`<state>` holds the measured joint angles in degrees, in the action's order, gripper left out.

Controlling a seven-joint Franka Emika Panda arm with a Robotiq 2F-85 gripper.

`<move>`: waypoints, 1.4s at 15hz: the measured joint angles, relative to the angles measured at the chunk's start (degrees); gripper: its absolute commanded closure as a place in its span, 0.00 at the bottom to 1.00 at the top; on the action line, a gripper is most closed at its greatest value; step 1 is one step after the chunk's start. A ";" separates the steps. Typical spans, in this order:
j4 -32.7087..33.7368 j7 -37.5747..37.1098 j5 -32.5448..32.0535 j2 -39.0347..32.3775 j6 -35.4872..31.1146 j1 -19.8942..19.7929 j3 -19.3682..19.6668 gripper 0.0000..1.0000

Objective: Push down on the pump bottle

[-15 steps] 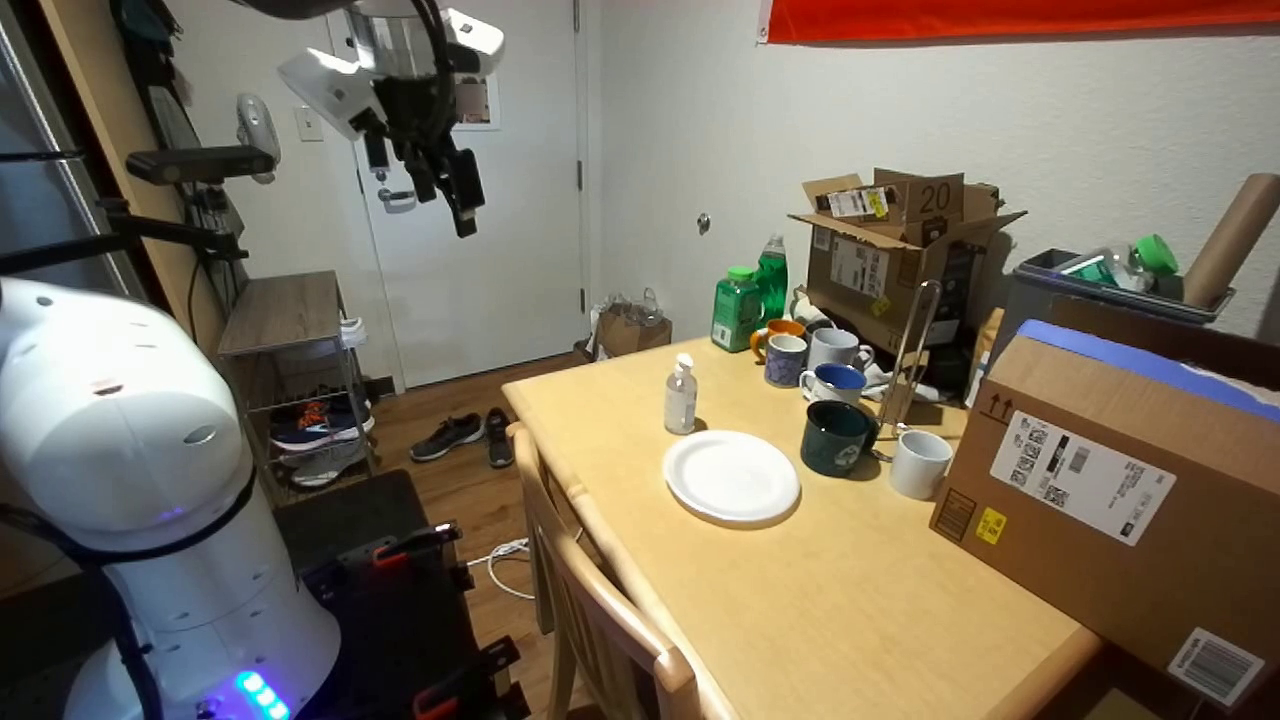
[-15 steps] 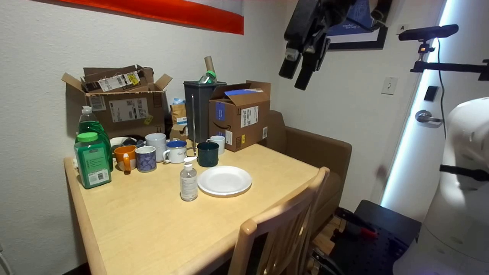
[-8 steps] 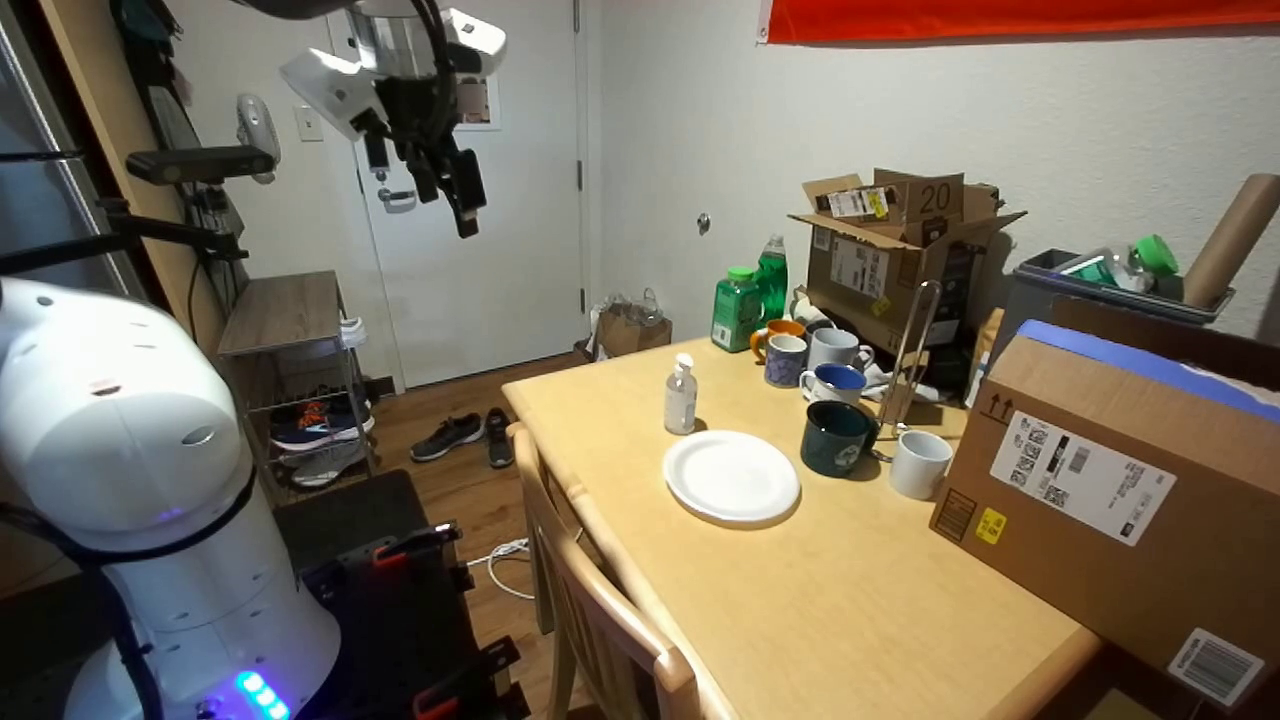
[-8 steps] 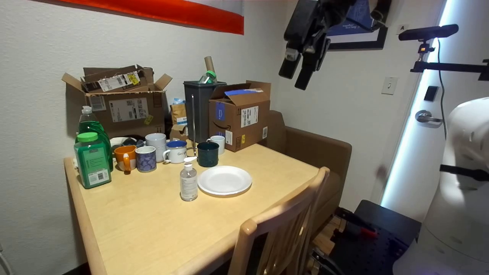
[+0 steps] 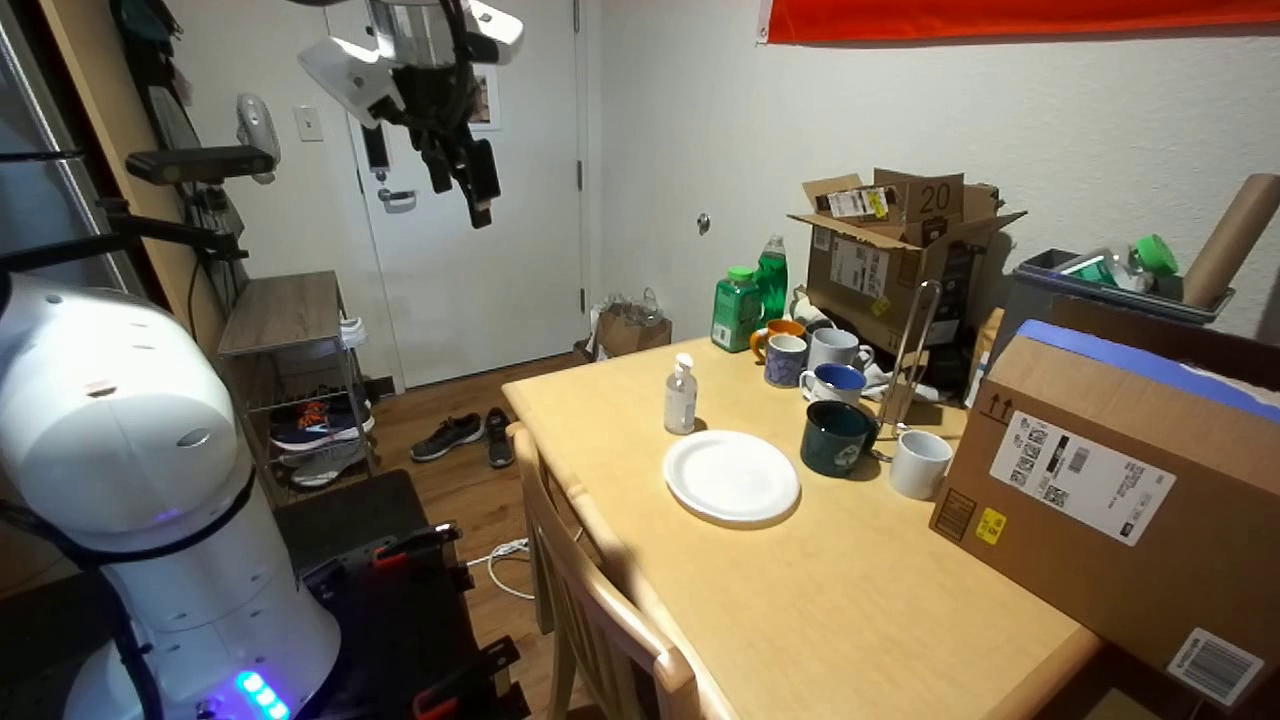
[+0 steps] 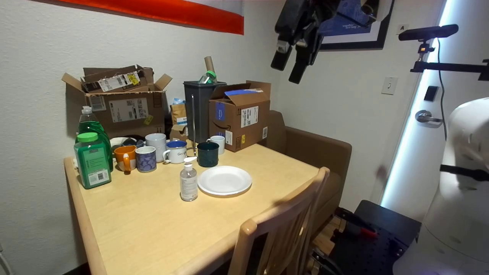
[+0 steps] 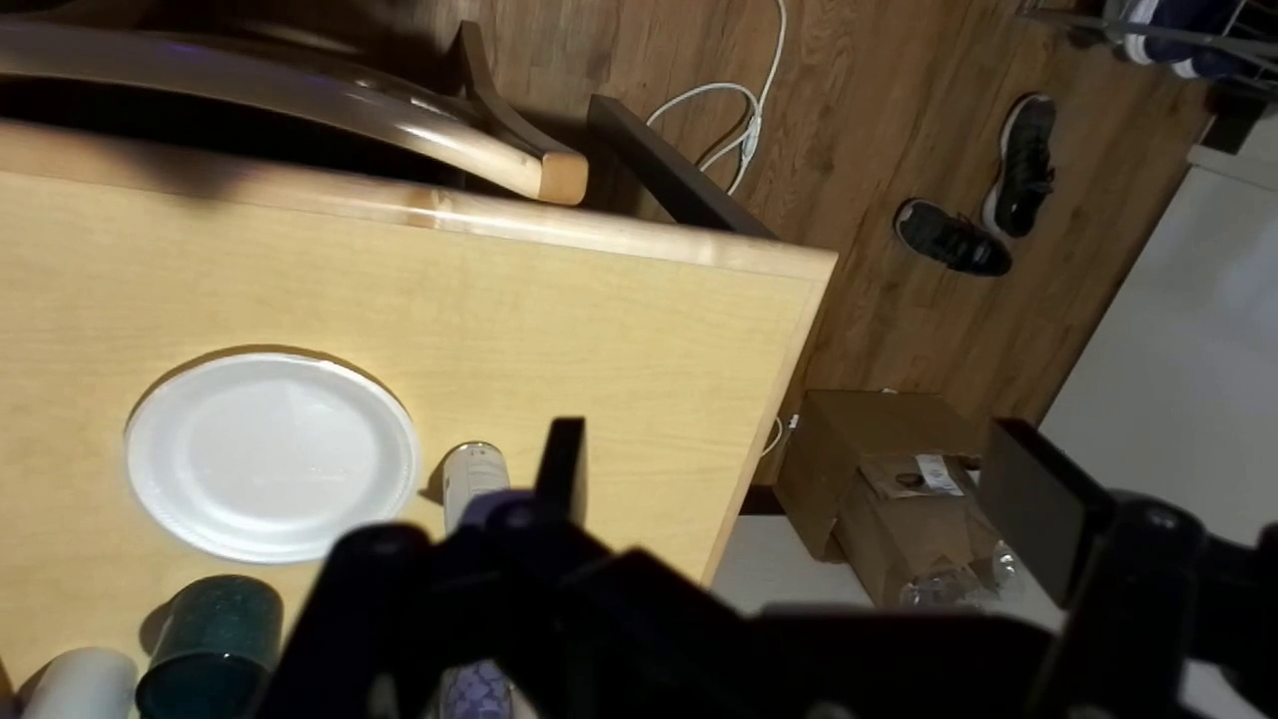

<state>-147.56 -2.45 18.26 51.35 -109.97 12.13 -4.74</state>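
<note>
The pump bottle, a small clear bottle with a white pump top, stands upright on the table in both exterior views (image 5: pixel 681 402) (image 6: pixel 189 185). Its pump head is up. In the wrist view the bottle's lower part (image 7: pixel 473 467) shows at the left finger (image 7: pixel 562 464), which hides the rest. My gripper is high above the table, well apart from the bottle, in both exterior views (image 5: pixel 462 205) (image 6: pixel 287 73). In the wrist view my gripper (image 7: pixel 789 434) has its fingers wide apart with nothing between them.
A white plate (image 5: pixel 732 478) lies right beside the bottle. A dark green mug (image 5: pixel 834 438), a white mug (image 5: pixel 920 464), several other mugs and green bottles (image 5: pixel 737 310) stand toward the wall. A large cardboard box (image 5: pixel 1110 500) and a chair (image 5: pixel 600 600) flank the table.
My gripper has moved a little over the last half second, right and slightly up in an exterior view, left and slightly up in another. The bottle and plate have not moved.
</note>
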 measured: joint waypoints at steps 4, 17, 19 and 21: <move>4.39 0.04 -0.03 -3.20 0.16 -0.22 0.00 0.00; 20.53 1.04 -0.38 -14.23 7.13 -2.06 0.36 0.00; 22.88 1.26 -0.44 -17.01 7.49 -2.24 0.53 0.00; 25.27 1.29 -0.47 -19.79 7.67 -2.50 0.64 0.00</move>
<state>-122.29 -1.16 17.79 31.55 -102.30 9.63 -4.11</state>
